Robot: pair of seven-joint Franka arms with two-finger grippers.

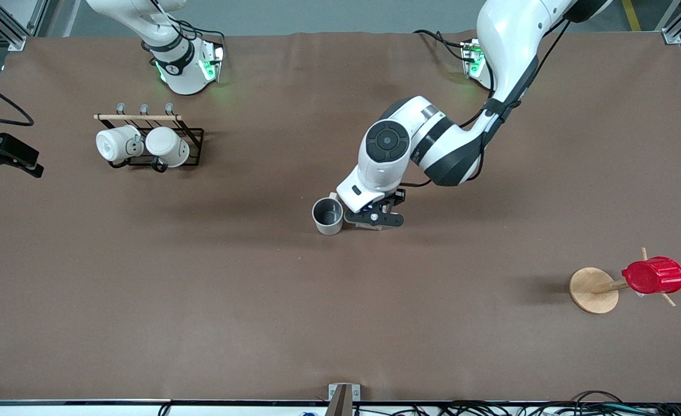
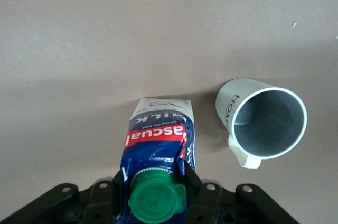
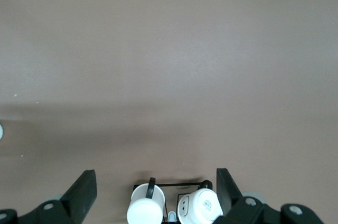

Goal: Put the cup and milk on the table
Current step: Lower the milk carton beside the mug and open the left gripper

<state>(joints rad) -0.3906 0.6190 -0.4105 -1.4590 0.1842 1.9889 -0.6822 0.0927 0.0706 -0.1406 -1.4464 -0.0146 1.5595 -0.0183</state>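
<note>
Brown covering is spread flat over the table (image 1: 213, 300), and near its middle the milk (image 2: 158, 145) is seen upright, its base apparently on the surface, clamped near the top by the left gripper (image 2: 154, 184). The carton is blue and white with a red label band and a ribbed green cap (image 2: 157, 198) (lettering only partly legible). It is judged light and thin-walled, liable to dent under a hard squeeze; the flat sides just below the cap, where it is pinched now, are reckoned the safest hold. Just beside it, toward the right arm's end, the cup (image 1: 327, 215) is stood upright, cream outside, grey inside, handle (image 2: 244, 156) toward the left arm; rigid and probably chippable, best taken by rim or handle. The right gripper (image 3: 156, 189) is held spread wide and empty, waiting above the rack (image 1: 161, 151) with its two white mugs (image 1: 167, 145).
</note>
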